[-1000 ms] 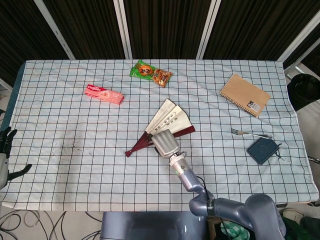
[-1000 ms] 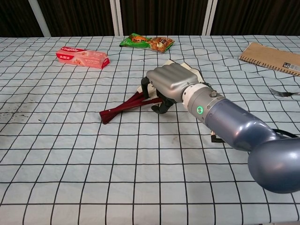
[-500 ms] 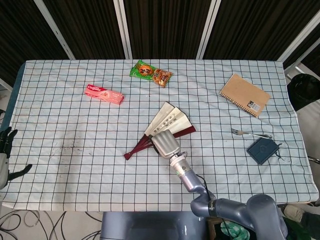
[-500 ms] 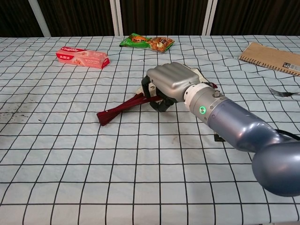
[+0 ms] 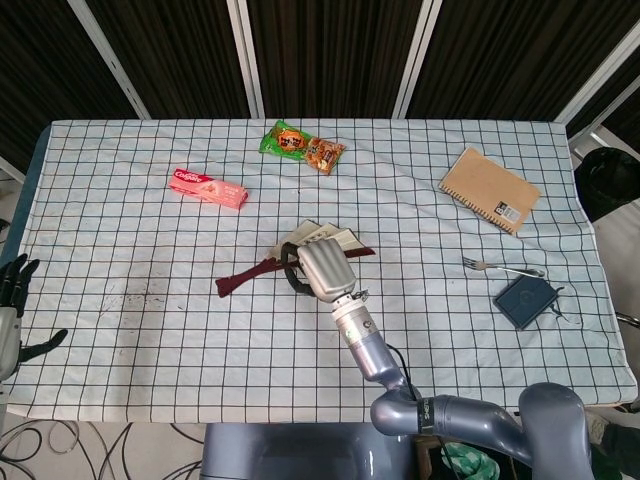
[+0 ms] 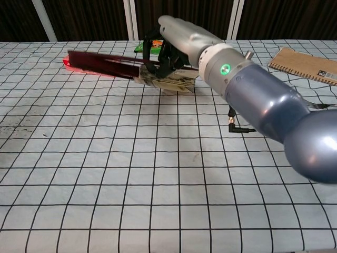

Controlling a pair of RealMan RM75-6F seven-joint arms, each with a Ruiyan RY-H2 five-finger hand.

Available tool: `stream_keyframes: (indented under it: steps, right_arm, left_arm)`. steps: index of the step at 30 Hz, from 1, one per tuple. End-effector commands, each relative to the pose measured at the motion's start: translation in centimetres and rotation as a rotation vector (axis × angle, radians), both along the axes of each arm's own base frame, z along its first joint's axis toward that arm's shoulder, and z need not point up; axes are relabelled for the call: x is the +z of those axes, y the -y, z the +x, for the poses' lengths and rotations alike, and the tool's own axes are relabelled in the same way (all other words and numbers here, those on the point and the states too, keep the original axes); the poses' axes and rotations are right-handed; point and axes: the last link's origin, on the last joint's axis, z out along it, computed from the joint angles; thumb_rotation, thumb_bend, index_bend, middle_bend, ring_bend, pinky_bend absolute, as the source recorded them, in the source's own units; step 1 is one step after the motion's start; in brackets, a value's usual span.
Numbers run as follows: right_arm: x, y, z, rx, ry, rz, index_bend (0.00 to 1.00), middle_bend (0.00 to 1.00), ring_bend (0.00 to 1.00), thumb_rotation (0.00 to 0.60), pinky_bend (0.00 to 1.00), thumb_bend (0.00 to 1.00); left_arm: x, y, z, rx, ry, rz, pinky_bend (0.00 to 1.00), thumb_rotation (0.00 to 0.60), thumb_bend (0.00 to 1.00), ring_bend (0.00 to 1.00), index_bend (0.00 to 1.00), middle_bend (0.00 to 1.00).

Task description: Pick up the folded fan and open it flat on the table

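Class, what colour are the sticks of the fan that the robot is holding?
Dark red sticks on the fan, gripped by the right hand; the chest view shows them best.

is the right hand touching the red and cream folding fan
Touching. The chest view shows the right hand with its fingers wrapped around the red and cream folding fan, holding it above the checked tablecloth.

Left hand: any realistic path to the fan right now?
Probably not. The left hand sits open at the table's far left edge, while the fan is held up off the cloth by the right hand mid-table. Nothing lies between them, but the span looks long.
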Motion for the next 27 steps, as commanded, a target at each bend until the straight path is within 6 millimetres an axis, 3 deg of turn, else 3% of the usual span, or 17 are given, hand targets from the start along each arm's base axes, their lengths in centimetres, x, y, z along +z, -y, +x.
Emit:
stream_keyframes:
  steps: [1, 4, 9, 17, 21, 22, 27]
  right_arm:
    - [2.0, 0.5, 1.0, -0.082, 0.128, 0.023, 0.86, 0.96, 1.00, 0.600, 0.97, 0.77]
    - [4.6, 1.3, 2.5, -0.137, 0.254, 0.014, 0.86, 0.96, 1.00, 0.600, 0.97, 0.77]
    - [5.9, 1.3, 3.6, -0.211, 0.332, 0.058, 0.87, 0.97, 1.00, 0.600, 0.97, 0.78]
    - [7.2, 1.7, 4.7, -0.289, 0.419, 0.093, 0.87, 0.97, 1.00, 0.600, 0.97, 0.80]
    - [7.6, 1.5, 5.3, -0.294, 0.422, 0.099, 0.88, 0.97, 1.00, 0.600, 0.97, 0.80]
    - [7.7, 1.1, 5.9, -0.291, 0.436, 0.122, 0.88, 0.97, 1.00, 0.600, 0.97, 0.81]
    - [8.1, 0.5, 6.7, -0.293, 0.439, 0.145, 0.88, 0.97, 1.00, 0.600, 0.97, 0.81]
  left_arm:
    - [0.1, 0.0, 0.2, -0.003, -0.001, -0.006, 0.00, 0.600, 0.00, 0.00, 0.00, 0.00]
    - [0.7, -0.8, 1.2, -0.036, -0.017, -0.003, 0.00, 0.600, 0.00, 0.00, 0.00, 0.00]
    - [0.8, -2.7, 3.3, -0.071, 0.006, -0.012, 0.00, 0.600, 0.05, 0.00, 0.00, 0.00]
    - [0.3, -6.7, 7.6, -0.151, 0.055, -0.025, 0.03, 0.600, 0.08, 0.00, 0.16, 0.01]
    - [-0.8, -9.1, 10.0, -0.189, 0.091, -0.024, 0.04, 0.600, 0.12, 0.00, 0.25, 0.04]
    - [-2.1, -10.8, 11.3, -0.202, 0.134, -0.047, 0.04, 0.600, 0.14, 0.00, 0.28, 0.05]
    - [-4.1, -13.5, 12.7, -0.185, 0.154, -0.061, 0.05, 0.600, 0.16, 0.00, 0.32, 0.06]
